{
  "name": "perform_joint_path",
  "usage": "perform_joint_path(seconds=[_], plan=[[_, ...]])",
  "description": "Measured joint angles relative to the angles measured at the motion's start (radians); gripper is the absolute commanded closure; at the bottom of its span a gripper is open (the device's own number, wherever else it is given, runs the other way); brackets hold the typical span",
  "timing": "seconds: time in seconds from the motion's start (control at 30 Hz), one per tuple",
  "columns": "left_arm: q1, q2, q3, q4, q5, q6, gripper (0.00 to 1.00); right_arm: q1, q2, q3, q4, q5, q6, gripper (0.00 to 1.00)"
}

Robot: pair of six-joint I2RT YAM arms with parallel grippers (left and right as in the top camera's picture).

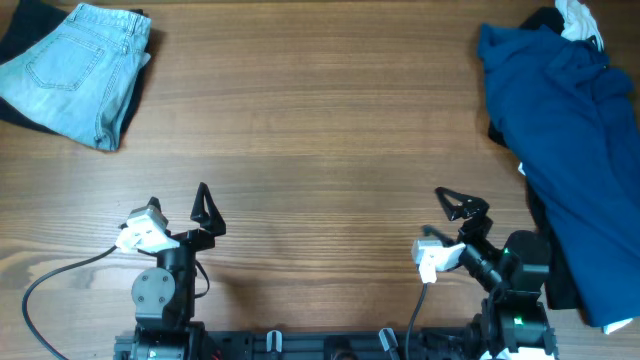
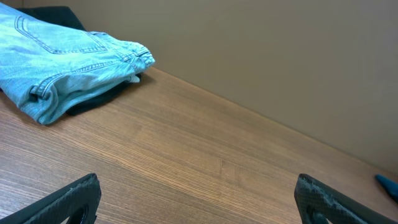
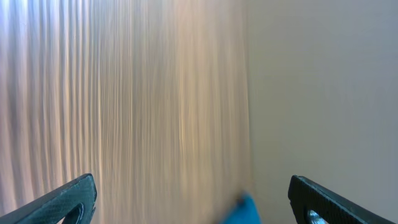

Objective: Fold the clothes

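The deep teal-blue shirt lies crumpled along the table's right side, from the far right corner down to the near edge. A blurred tip of it shows in the right wrist view, and a sliver at the right edge of the left wrist view. My left gripper is open and empty near the front left, its fingers wide apart in the left wrist view. My right gripper is open and empty at the front right, just left of the shirt; in its wrist view nothing lies between the fingers.
Folded pale-blue jeans lie at the far left corner over dark cloth, also in the left wrist view. A white garment with black cloth pokes out behind the shirt at the far right. A beige wall stands behind the table.
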Motion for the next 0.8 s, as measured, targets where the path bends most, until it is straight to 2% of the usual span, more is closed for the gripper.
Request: perform_joint_path(seconds=[0.13, 0.33, 0.43, 0.57, 0.8], plan=[[0.000, 0.000, 0.000, 0.000, 0.000, 0.000, 0.00, 0.000, 0.000, 0.000, 0.058, -0.223, 0.284, 0.00], [0.000, 0.000, 0.000, 0.000, 0.000, 0.000, 0.00, 0.000, 0.001, -0.001, 0.295, -0.485, 0.731, 0.00], [0.000, 0.000, 0.000, 0.000, 0.000, 0.000, 0.00, 0.000, 0.001, -0.001, 0.370, -0.565, 0.879, 0.00], [0.000, 0.000, 0.000, 0.000, 0.000, 0.000, 0.00, 0.000, 0.001, -0.001, 0.418, -0.638, 0.867, 0.00], [0.000, 0.000, 0.000, 0.000, 0.000, 0.000, 0.00, 0.000, 0.001, -0.001, 0.355, -0.745, 0.588, 0.00]])
